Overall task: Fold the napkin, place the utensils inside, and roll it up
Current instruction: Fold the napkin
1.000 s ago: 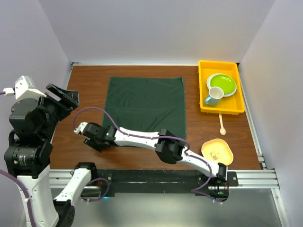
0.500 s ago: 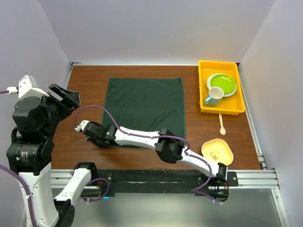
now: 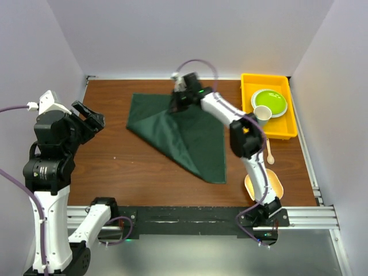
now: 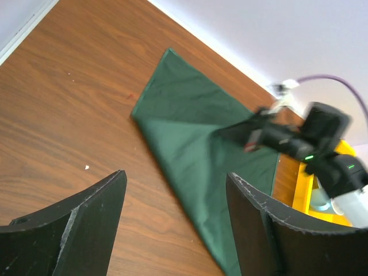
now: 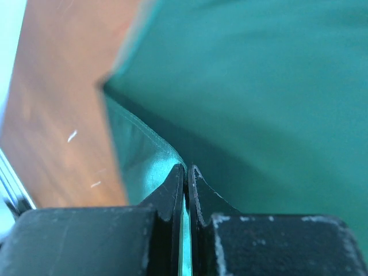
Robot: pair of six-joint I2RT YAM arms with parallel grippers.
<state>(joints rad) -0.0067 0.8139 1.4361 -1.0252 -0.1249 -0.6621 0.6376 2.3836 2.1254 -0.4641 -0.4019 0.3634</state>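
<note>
**Placement and grip.** The napkin (image 3: 190, 141) lies on the table (image 3: 115, 167), toward its back centre, doubled over along a diagonal. One crease runs from its left corner to its near right corner. The right gripper (image 3: 179, 99) is closed tight on a thin edge of the cloth at one corner. The right wrist view shows the fabric pinched between the two fingers with no gap to speak of. This corner is held above the back edge of the napkin, so the loose layer drapes over the layer that rests flat. Judged from this, the fold step is in hand and the corner is not yet released.

The spoon (image 3: 269, 151) lies on the bare table, well apart from the napkin. It is just in front of the yellow tray (image 3: 247, 127) and beyond the yellow dish (image 3: 275, 187). That position keeps it off the cloth while the fold is made. It is not yet placed inside.

**Arm pose.** The right arm rises from its base at the near right edge, with its elbow near the tray. Its forearm reaches back and to the left, ending over the far side of the napkin.

The left gripper (image 3: 89, 118) is raised at the left side of the table, with its jaws spread wide and nothing between them. It faces the napkin without touching it, probably parked clear of the fold.
</note>
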